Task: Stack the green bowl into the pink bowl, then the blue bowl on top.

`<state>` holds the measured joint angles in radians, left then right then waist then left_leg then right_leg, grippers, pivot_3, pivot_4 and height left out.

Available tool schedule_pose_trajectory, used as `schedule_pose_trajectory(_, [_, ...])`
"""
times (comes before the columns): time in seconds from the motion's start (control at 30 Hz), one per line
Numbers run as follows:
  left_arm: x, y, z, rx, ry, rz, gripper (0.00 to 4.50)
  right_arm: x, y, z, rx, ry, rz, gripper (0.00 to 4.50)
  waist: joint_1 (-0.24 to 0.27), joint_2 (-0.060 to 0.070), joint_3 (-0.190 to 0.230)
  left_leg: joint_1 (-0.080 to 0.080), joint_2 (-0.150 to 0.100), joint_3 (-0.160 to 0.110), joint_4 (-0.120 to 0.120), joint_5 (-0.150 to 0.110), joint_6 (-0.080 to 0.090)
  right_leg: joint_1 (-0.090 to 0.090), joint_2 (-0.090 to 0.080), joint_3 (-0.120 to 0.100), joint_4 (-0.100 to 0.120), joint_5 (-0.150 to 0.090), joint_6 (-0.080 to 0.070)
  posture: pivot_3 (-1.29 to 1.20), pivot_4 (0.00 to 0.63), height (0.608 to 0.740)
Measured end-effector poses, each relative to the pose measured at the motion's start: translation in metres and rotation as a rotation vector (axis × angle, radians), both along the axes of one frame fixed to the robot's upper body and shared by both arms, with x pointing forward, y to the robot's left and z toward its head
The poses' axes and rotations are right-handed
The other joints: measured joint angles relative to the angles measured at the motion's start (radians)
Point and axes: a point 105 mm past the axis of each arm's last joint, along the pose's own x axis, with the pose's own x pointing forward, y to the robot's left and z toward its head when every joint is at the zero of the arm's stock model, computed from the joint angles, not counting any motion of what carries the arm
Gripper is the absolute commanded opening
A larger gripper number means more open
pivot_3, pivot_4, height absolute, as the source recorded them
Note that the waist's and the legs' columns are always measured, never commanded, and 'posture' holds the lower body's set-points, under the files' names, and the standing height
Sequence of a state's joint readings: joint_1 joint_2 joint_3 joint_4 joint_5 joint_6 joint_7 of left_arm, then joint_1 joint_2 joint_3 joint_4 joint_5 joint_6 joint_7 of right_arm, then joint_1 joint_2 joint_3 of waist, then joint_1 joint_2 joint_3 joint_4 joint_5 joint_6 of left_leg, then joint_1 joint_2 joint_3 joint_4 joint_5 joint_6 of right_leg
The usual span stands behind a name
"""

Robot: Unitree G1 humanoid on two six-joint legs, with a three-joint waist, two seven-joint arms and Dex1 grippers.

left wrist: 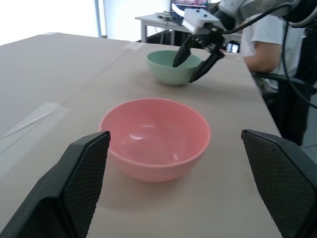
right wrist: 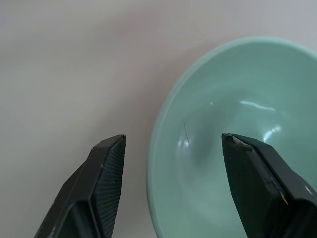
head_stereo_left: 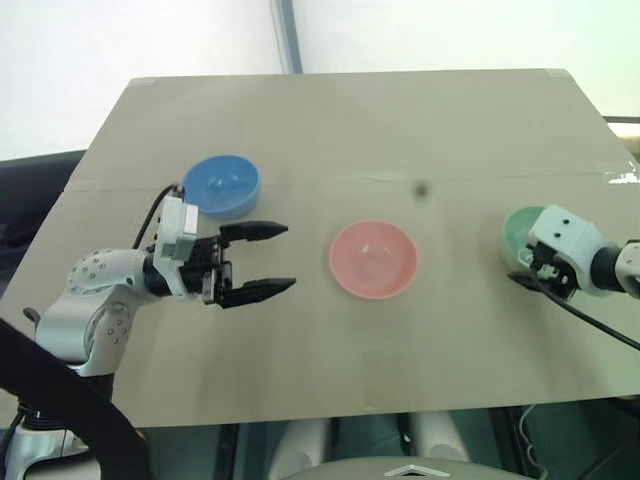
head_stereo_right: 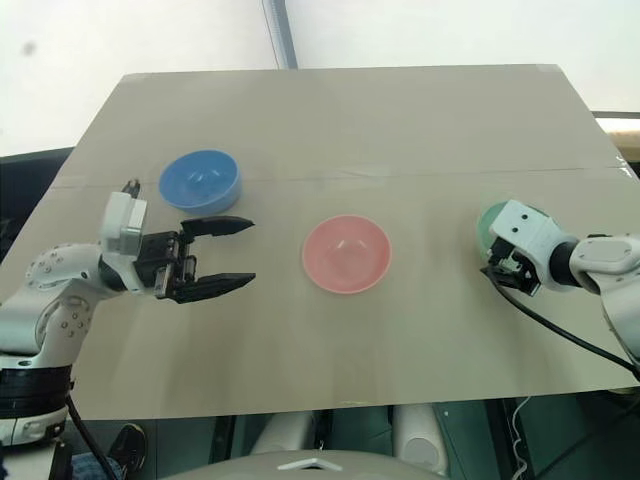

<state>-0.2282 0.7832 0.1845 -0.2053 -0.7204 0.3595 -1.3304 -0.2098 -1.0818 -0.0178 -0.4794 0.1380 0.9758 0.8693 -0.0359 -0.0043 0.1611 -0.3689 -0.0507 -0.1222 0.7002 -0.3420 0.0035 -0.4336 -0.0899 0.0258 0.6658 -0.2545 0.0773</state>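
Note:
The pink bowl (head_stereo_left: 373, 259) stands upright at the middle of the table. Behind and to its left sits the blue bowl (head_stereo_left: 222, 185). My left gripper (head_stereo_left: 289, 257) hovers in front of the blue bowl, open and empty, its fingers pointing sideways at the pink bowl (left wrist: 153, 139). Far right stands the green bowl (head_stereo_left: 518, 232). My right gripper (right wrist: 173, 141) is open over the green bowl (right wrist: 237, 124), straddling its rim. In the left wrist view, one finger of the right gripper (left wrist: 184, 73) is inside the green bowl (left wrist: 163, 74) and the other outside.
The tan table (head_stereo_left: 350, 130) has a tape seam (head_stereo_left: 400, 178) running across it behind the pink and green bowls. A black cable (head_stereo_left: 590, 320) trails from my right wrist over the table's right front. A person (left wrist: 267, 39) sits beyond the table's right end.

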Motion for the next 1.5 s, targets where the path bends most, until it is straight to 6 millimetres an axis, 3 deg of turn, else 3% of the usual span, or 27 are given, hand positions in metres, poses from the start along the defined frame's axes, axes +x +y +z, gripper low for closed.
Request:
schedule_pose_trajectory(0.07, [-0.001,-0.003,0.000,0.000,-0.002,-0.021,4.50,-0.003,-0.002,-0.008,-0.013,0.020,-0.006,3.37,0.001,0.000,0.000,0.000,0.000,0.000,0.000,0.000,0.000,0.000,0.000,0.000,0.000,0.000,0.000,0.00,0.150,0.740])
schedule_pose_trajectory(0.3, [-0.001,-0.010,-0.001,0.009,0.000,-0.055,4.50,-0.001,-0.006,-0.021,-0.023,0.037,-0.033,0.67,0.001,0.000,0.000,0.001,0.000,0.000,0.000,0.000,0.000,0.001,0.000,0.000,0.000,0.000,0.000,0.00,0.150,0.740])
schedule_pose_trajectory(0.33, [-0.001,-0.010,-0.001,0.010,-0.001,-0.055,4.50,0.001,-0.006,-0.018,-0.028,0.020,-0.028,0.21,0.001,0.000,0.000,0.001,0.000,0.000,0.000,0.000,0.000,0.001,0.000,0.000,0.000,0.000,0.000,0.00,0.150,0.740])
schedule_pose_trajectory(0.37, [0.000,-0.010,-0.001,0.009,-0.002,-0.058,4.50,0.005,-0.004,-0.010,-0.033,-0.020,-0.019,0.04,0.001,0.000,0.000,0.002,0.000,0.000,0.000,0.000,0.000,0.002,0.000,0.000,0.000,0.000,0.000,0.00,0.150,0.740])
schedule_pose_trajectory(0.57, [0.000,-0.011,-0.003,0.016,-0.001,-0.050,4.50,0.005,-0.005,-0.012,-0.034,-0.014,-0.019,0.04,0.006,-0.001,-0.001,0.002,0.000,-0.001,0.000,0.000,0.000,0.003,0.000,0.000,-0.001,0.000,0.000,0.00,0.150,0.740])
schedule_pose_trajectory(0.73, [0.001,-0.009,-0.006,0.022,0.007,-0.031,4.50,0.006,0.008,-0.009,-0.062,-0.017,0.100,0.04,0.001,-0.001,0.000,0.002,0.001,0.000,0.000,0.000,0.000,0.003,0.001,0.000,-0.001,0.000,0.000,0.00,0.150,0.740])
schedule_pose_trajectory(0.83, [0.001,-0.008,-0.006,0.024,0.001,-0.023,4.50,0.017,0.045,0.018,-0.035,-0.128,0.248,0.04,-0.008,0.001,0.001,0.004,0.001,0.002,0.000,0.000,0.000,0.002,0.001,0.002,0.000,0.001,0.001,0.00,0.150,0.740])
schedule_pose_trajectory(0.87, [0.003,-0.008,-0.006,0.030,-0.008,-0.017,4.50,0.018,0.083,0.041,-0.023,-0.226,0.403,0.04,-0.007,0.002,0.001,0.004,0.002,0.002,0.000,0.000,0.000,0.002,0.003,0.002,-0.001,0.002,0.000,0.00,0.150,0.740])
schedule_pose_trajectory(0.9, [0.003,-0.008,-0.006,0.031,-0.009,-0.016,4.50,0.018,0.085,0.042,-0.023,-0.232,0.413,0.04,-0.006,0.002,0.001,0.004,0.002,0.001,0.000,0.000,0.000,0.002,0.003,0.002,-0.001,0.001,0.000,0.00,0.150,0.740])
schedule_pose_trajectory(1.03, [0.005,-0.006,-0.007,0.036,-0.010,-0.001,4.50,-0.002,0.143,0.052,-0.051,-0.270,0.701,0.04,0.004,0.001,0.000,0.000,0.001,-0.002,0.000,0.000,0.000,0.002,0.001,-0.002,-0.003,0.001,0.000,0.00,0.150,0.740])
schedule_pose_trajectory(1.2, [0.007,-0.004,-0.008,0.044,-0.014,0.009,4.50,-0.018,0.173,0.041,-0.112,-0.247,0.901,0.04,0.005,0.001,0.000,-0.002,0.000,-0.004,0.001,0.000,0.000,0.001,0.000,-0.004,-0.004,0.001,0.000,0.00,0.150,0.740])
schedule_pose_trajectory(1.4, [0.008,-0.005,-0.007,0.041,-0.023,0.011,4.50,-0.030,0.184,0.024,-0.161,-0.200,1.027,0.04,-0.001,0.001,0.000,-0.002,0.000,-0.004,0.002,0.000,0.000,0.001,0.000,-0.004,-0.003,0.001,0.000,0.00,0.150,0.740])
schedule_pose_trajectory(1.43, [0.008,-0.005,-0.007,0.042,-0.023,0.011,4.50,-0.031,0.184,0.024,-0.167,-0.196,1.040,0.92,-0.001,0.001,0.000,-0.002,0.000,-0.004,0.002,0.000,0.000,0.001,0.000,-0.004,-0.003,0.002,0.000,0.00,0.150,0.740])
schedule_pose_trajectory(1.5, [0.008,-0.004,-0.008,0.045,-0.023,0.014,4.50,-0.031,0.185,0.025,-0.186,-0.196,1.055,1.72,-0.003,0.001,0.000,-0.001,0.000,-0.004,0.002,0.000,0.000,0.001,0.000,-0.004,-0.003,0.001,0.000,0.00,0.150,0.740])
